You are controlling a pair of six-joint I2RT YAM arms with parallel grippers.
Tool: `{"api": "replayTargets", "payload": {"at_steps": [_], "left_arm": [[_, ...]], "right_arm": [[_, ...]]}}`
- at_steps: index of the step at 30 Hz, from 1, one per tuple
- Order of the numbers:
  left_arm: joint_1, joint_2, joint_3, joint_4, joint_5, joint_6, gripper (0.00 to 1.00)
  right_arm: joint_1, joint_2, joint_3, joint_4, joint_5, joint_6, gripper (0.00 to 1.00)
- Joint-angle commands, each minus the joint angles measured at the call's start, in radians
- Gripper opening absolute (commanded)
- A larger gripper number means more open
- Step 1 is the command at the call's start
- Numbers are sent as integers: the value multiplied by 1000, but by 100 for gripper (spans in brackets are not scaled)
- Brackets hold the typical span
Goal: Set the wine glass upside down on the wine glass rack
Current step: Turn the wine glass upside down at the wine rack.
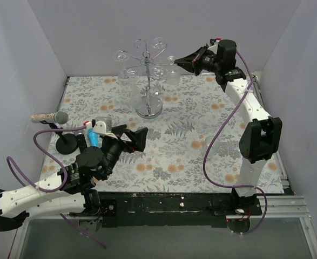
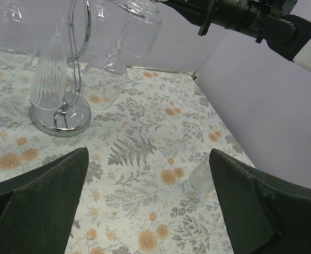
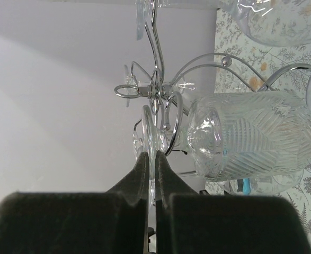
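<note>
Wine glass hangs bowl-down at the back of the counter, caught by its foot in the right jaws; in the right wrist view the two dark fingers stand all but together, with only the thin edge of the clear foot between their tips; from there the stem runs to a cut-patterned bowl that points toward the floral cloth. From above, the wine glass sits just beside the right side of the wine glass rack, under the tip of the right arm, which extends from the right side of the counter toward the back middle; the foot is level with the rack's curled wire arms and close against one of them, though I cannot tell whether it rests on the wire. Other glasses hang upside down around the thin pole, above the round mirrored base.

The left arm is held high at the near left; the left jaws are spread wide over bare cloth, well apart from the rack; in the left wrist view a small clear glass rests on the cloth near the right-hand finger. A microphone on a black round stand is at the left edge, just beside the left arm.
</note>
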Motion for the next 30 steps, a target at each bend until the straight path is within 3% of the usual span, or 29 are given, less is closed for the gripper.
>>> {"api": "replayTargets", "payload": {"at_steps": [1,30], "left_arm": [[3,4,2,3,-3,-6,98],[3,43,28,-15,-1,-12,98]], "right_arm": [[-20,-54,14,114,15,23,1],[-34,76,86,247,49,57,1]]}}
